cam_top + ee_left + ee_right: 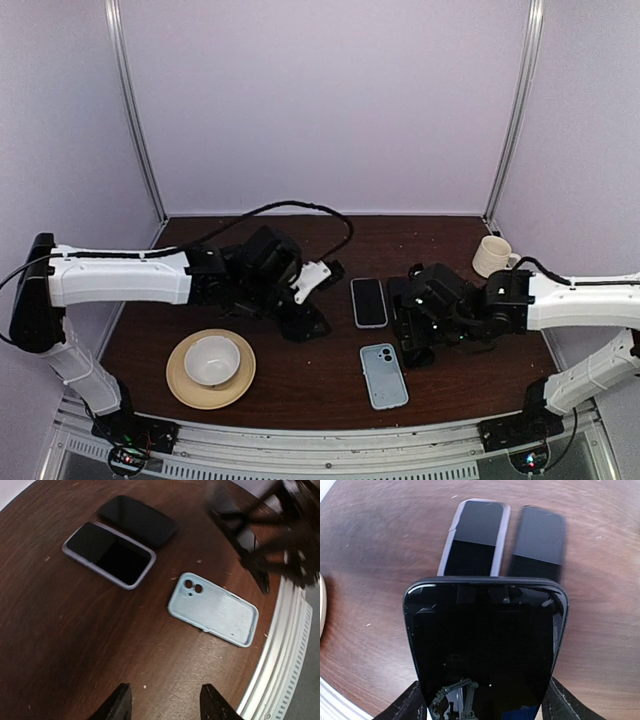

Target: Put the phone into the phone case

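My right gripper (484,705) is shut on the phone (485,650), a glossy all-black slab clamped by its long sides and held above the table. In the top view that gripper (418,330) hangs just right of the phone case (384,375). The case (214,609) is a light-blue shell lying inside-up near the front edge, with its camera cutouts showing. My left gripper (165,702) is open and empty, well above bare table. It sits left of the case (312,322).
A phone with a pale rim (369,302) (475,537) lies screen-up mid-table, with a second black slab (537,542) (137,520) beside it. A tan plate (180,385) holding a white bowl (211,358) sits front left. A cream mug (490,255) stands back right. The metal rail (285,645) runs close beyond the case.
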`<action>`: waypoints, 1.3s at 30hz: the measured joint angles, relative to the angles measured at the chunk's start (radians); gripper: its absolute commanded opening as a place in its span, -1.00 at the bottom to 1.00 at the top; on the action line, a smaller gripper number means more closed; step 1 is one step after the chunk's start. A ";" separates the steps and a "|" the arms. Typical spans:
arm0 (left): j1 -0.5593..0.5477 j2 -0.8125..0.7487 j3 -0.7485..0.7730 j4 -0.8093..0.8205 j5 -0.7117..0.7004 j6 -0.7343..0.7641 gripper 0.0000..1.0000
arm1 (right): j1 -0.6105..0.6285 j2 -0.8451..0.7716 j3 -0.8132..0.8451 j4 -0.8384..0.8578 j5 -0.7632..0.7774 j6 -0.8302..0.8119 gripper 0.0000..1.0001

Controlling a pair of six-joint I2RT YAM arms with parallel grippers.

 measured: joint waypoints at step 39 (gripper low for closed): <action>0.091 -0.107 -0.175 0.032 -0.196 -0.360 0.12 | 0.264 0.374 0.060 0.078 0.111 0.285 0.05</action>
